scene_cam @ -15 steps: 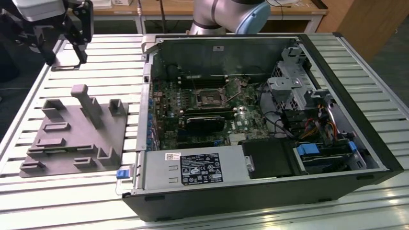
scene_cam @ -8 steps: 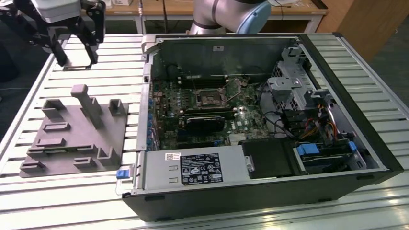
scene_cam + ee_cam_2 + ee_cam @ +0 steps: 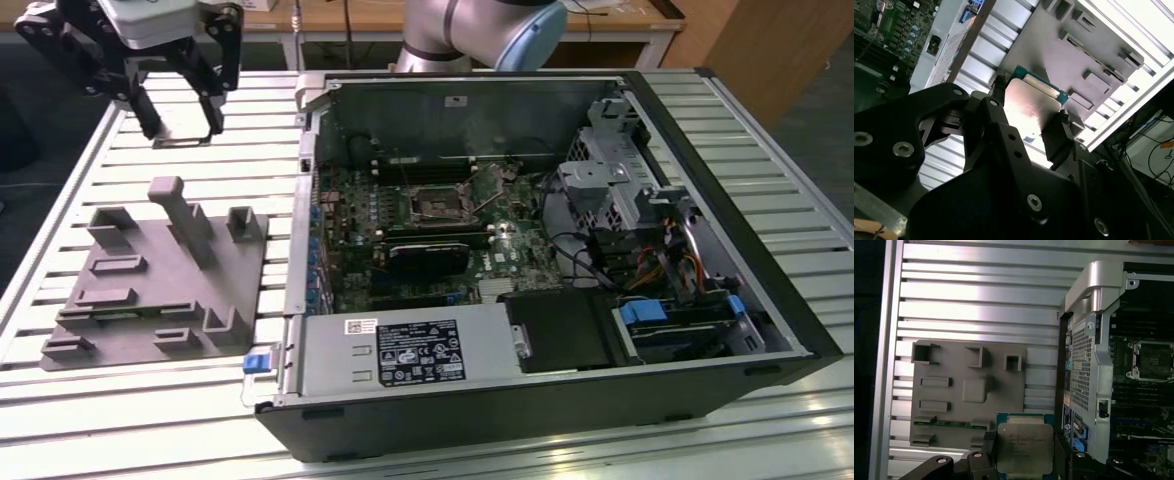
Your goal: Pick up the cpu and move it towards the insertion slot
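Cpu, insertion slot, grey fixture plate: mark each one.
the cpu (image 3: 1024, 447), first wrist view, middle of its metal face.
the insertion slot (image 3: 438, 205), exterior view, its dark centre.
the grey fixture plate (image 3: 1006, 397), first wrist view, bare flat part.

Off the picture's edge went the cpu (image 3: 1025, 449) in the first wrist view, its print too small to read, and in the second wrist view the black links of the gripper (image 3: 1032, 100) covered part of it. The insertion slot (image 3: 1154, 360) got clipped at the frame edge in the first wrist view. In the exterior view the gripper's upper body and the arm (image 3: 467, 30) were cut off at the top, and what sat between the fingers (image 3: 143, 115) was too thin to tell.
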`<state>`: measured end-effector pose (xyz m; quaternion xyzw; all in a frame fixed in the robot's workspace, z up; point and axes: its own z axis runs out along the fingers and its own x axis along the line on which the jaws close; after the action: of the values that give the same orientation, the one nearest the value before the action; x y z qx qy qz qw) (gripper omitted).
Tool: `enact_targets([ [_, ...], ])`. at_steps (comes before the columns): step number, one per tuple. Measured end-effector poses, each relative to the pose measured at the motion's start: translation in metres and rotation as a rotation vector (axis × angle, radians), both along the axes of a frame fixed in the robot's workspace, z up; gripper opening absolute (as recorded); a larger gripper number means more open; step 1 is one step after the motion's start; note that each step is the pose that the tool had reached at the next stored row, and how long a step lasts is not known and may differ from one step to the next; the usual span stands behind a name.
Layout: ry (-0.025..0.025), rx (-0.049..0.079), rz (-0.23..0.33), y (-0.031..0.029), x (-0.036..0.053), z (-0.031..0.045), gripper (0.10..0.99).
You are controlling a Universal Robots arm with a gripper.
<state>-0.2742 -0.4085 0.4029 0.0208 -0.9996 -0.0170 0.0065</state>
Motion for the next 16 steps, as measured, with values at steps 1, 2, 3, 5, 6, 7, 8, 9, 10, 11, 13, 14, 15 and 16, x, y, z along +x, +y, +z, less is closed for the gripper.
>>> enact_targets([
  [1,0.0,0.0,0.0,0.0,0.0018,-0.0002,0.541],
  [2,-0.0001,0.0,0.0,0.0,0.0037,-0.0004,0.541],
  [3,0.0,0.0,0.0,0.0,0.0057,-0.0005,0.541],
  [5,-0.0001,0.0,0.0,0.0001,0.0103,-0.0009,0.541],
  [6,-0.0001,0.0,0.0,0.0001,0.013,-0.0011,0.541],
  [7,0.0,0.0,0.0,0.0001,0.0157,-0.0012,0.541],
  [8,0.0,0.0,0.0,0.0001,0.0182,-0.0014,0.541],
  [9,0.0,0.0,0.0,0.0001,0.0206,-0.0016,0.541],
  [10,0.0,0.0,0.0,0.0002,0.0229,-0.0018,0.541],
  [11,0.0,0.0,0.0,0.0003,0.0252,-0.002,0.541],
  [13,0.0001,0.0,0.0,0.0005,0.0308,-0.0024,0.541],
  [14,0.0,0.0,0.0,0.0006,0.0331,-0.0026,0.541],
  [15,-0.0001,0.0,0.0,0.0007,0.0353,-0.0028,0.541],
  [16,-0.0001,0.0,0.0,0.0007,0.0374,-0.003,0.541],
])
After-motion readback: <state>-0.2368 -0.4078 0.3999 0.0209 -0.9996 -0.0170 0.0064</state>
